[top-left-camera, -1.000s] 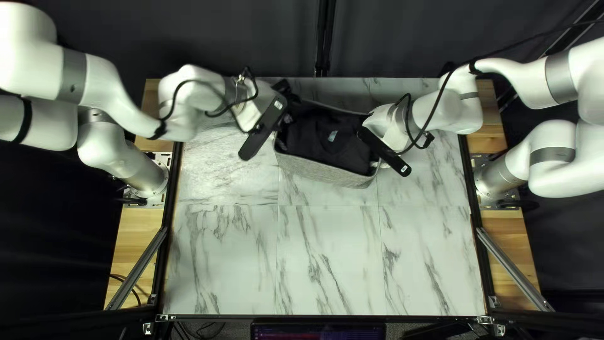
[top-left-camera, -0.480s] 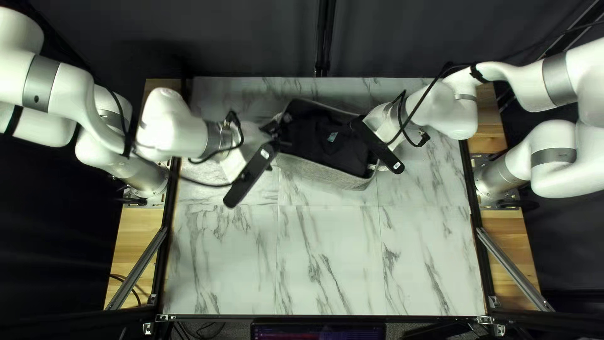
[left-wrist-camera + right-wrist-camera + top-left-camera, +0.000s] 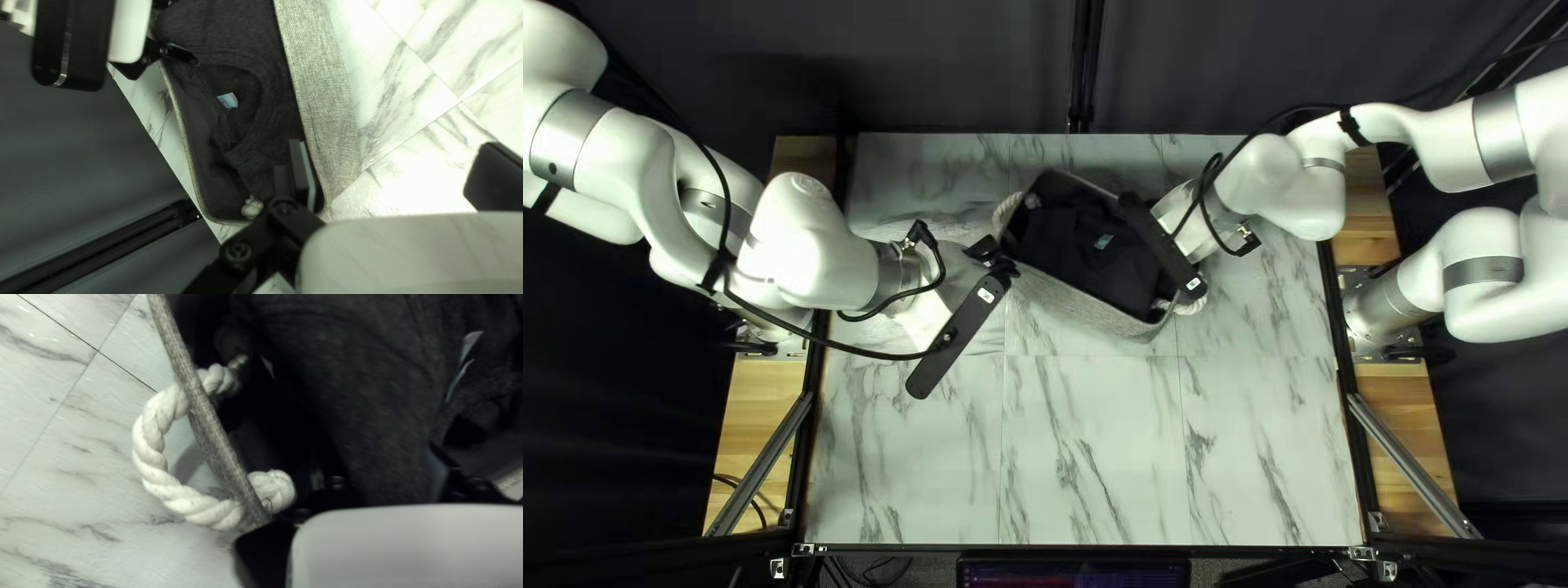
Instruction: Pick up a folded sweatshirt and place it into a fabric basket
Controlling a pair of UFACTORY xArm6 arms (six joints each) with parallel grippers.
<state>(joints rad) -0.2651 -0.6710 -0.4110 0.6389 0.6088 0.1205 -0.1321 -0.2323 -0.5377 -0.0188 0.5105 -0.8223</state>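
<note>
The dark folded sweatshirt [image 3: 1095, 246] lies inside the grey fabric basket [image 3: 1076, 302]. My left gripper [image 3: 999, 265] is at the basket's left end; in the left wrist view the left gripper [image 3: 396, 170] is open, one finger above the basket's near corner and the other above the table. My right gripper [image 3: 1165, 247] is over the basket's right end, mostly hidden by its housing. In the right wrist view my right gripper [image 3: 451, 478] is low against the sweatshirt [image 3: 370, 403], inside the rim [image 3: 215, 441], its grip obscured by dark cloth.
A white rope handle [image 3: 150, 457] loops outside the basket's right end. Another rope handle [image 3: 1005, 207] is at its left end. The marble-patterned table [image 3: 1089, 436] stretches in front of the basket, and a dark curtain [image 3: 958, 65] hangs behind.
My left gripper has drawn back from above the sweatshirt, toward the left and near side. My right gripper has shifted slightly left and toward the far side; the basket has turned a little.
</note>
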